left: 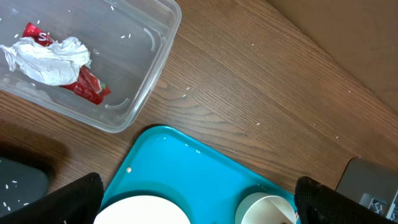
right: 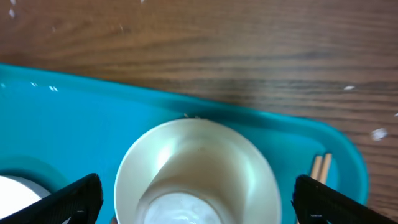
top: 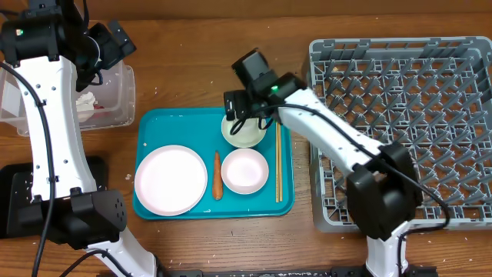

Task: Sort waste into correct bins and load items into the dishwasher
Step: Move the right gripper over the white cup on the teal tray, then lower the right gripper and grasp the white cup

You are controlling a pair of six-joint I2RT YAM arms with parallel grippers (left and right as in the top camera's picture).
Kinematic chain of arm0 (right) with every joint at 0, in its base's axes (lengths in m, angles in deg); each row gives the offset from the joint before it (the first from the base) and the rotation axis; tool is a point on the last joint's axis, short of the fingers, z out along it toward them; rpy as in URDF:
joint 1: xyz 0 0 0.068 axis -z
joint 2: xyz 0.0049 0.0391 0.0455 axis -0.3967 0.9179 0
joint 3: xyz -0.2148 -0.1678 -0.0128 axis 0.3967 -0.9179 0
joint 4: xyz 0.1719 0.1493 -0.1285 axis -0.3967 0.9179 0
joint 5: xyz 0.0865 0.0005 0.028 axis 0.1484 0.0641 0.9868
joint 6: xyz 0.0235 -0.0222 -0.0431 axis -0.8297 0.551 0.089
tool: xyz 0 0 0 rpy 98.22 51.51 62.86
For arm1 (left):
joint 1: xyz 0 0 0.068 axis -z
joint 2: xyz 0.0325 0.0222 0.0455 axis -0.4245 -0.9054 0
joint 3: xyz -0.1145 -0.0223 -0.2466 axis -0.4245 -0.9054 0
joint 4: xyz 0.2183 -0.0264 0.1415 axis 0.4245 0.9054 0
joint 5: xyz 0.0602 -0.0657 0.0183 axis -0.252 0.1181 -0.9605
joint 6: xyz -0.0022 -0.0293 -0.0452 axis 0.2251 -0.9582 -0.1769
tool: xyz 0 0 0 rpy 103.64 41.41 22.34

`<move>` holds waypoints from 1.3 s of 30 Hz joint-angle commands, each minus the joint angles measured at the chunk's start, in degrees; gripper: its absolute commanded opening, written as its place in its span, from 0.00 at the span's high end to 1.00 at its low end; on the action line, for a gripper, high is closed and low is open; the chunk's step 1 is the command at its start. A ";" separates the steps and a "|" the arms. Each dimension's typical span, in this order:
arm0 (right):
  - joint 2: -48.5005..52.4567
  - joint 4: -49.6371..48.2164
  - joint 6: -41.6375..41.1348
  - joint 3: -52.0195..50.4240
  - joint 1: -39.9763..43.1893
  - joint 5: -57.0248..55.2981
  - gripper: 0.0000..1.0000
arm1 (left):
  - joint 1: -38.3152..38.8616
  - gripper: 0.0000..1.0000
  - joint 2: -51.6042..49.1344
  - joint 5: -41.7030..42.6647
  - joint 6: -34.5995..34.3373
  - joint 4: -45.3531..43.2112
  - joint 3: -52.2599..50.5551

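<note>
On the teal tray lie a large round plate, a pinkish bowl, an orange carrot and a small white bowl. My right gripper is open just above the white bowl, one finger on each side, not touching it. My left gripper is open and empty, high over the table between the clear tub and the tray. The tub holds the crumpled white napkin and the red wrapper. Both bowls are in view.
The grey dish rack stands at the right. A pair of wooden chopsticks lies along the tray's right side, beside the white bowl. The black tray with rice specks sits at the lower left.
</note>
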 commanded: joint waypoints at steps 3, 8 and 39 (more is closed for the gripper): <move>1.42 0.17 -1.14 1.11 -2.78 -1.97 0.00 | -0.24 0.00 0.24 -0.37 -0.81 -0.04 -0.22; 2.36 2.27 -4.28 1.11 -4.13 -6.12 0.00 | -0.24 0.00 0.24 -0.37 -0.81 -0.04 -0.22; 2.58 12.15 -5.44 8.87 -3.67 -11.89 0.37 | -0.24 0.00 0.24 -0.37 -0.81 -0.04 -0.22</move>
